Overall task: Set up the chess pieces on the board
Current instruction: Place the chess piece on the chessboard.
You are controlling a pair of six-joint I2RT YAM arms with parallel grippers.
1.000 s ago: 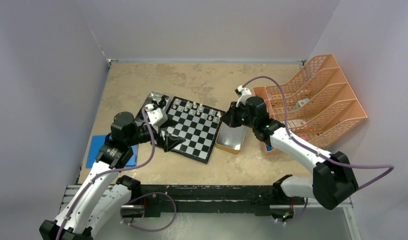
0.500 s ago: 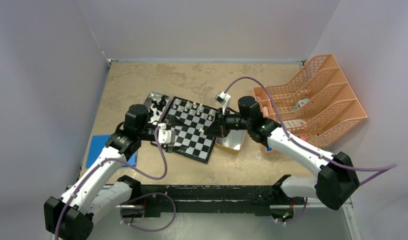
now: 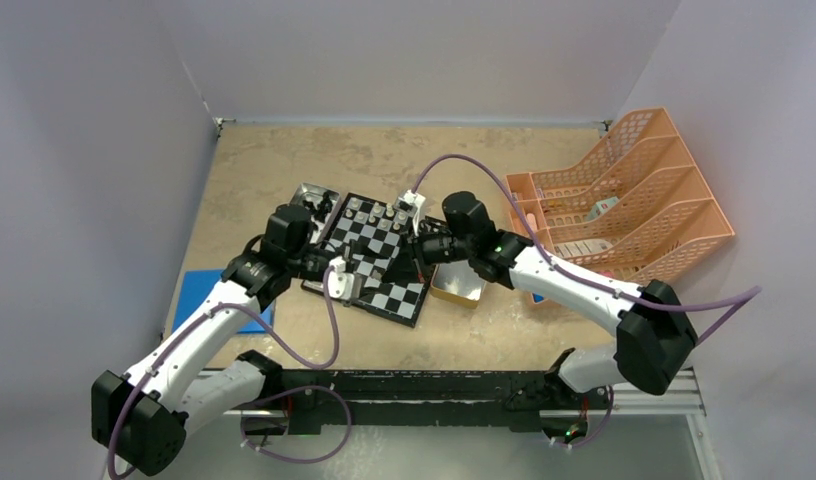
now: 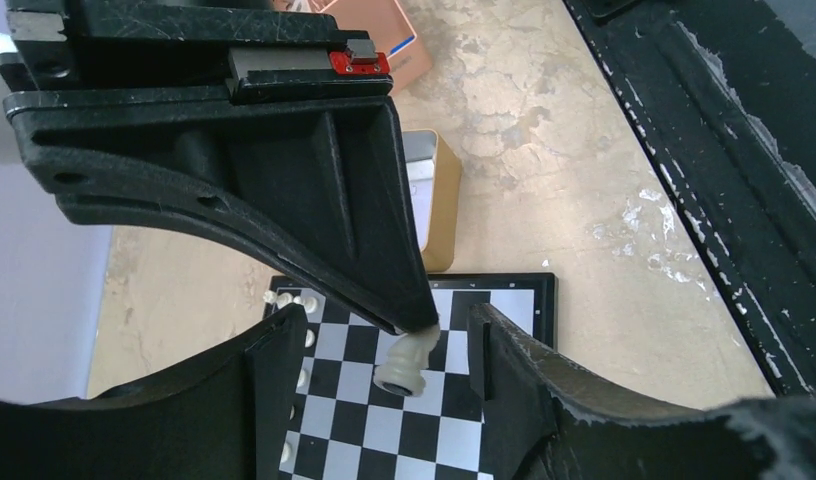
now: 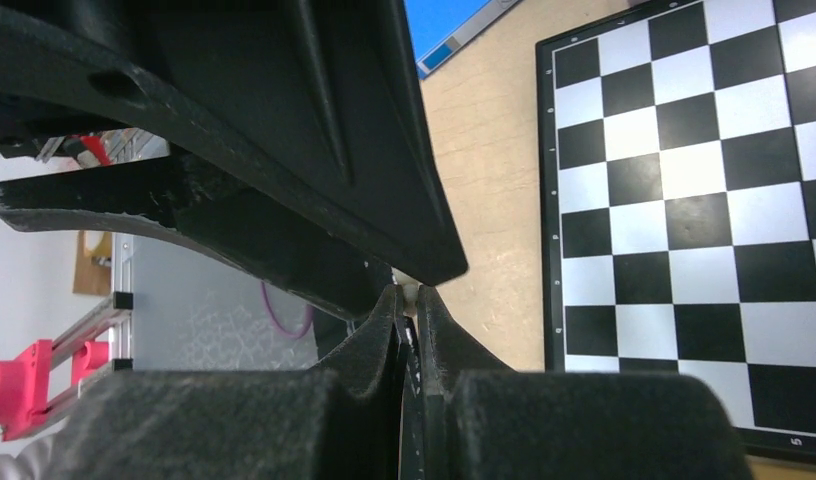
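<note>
Over the near half of the board point(image 3: 412, 296), my two grippers meet tip to tip. My right gripper point(image 5: 407, 295) is shut on a cream-white chess piece point(image 4: 410, 362), pinched by its top, which hangs tilted above the checks. My left gripper point(image 4: 384, 340) is open around that piece, one finger on each side with a gap to both. In the top view the left gripper point(image 3: 374, 273) comes in from the left and the right gripper point(image 3: 396, 259) from the right. Several cream pieces point(image 3: 379, 212) stand in the board's far row.
A small metal tray with black pieces point(image 3: 319, 204) lies at the board's far left corner. A gold-sided tray point(image 3: 460, 284) sits at its right edge. An orange wire rack point(image 3: 634, 190) fills the right side. A blue pad point(image 3: 198, 300) lies left.
My right arm has swung left from the gold-sided tray to over the board with the piece. My left gripper has moved right to meet it, and its jaws have narrowed.
</note>
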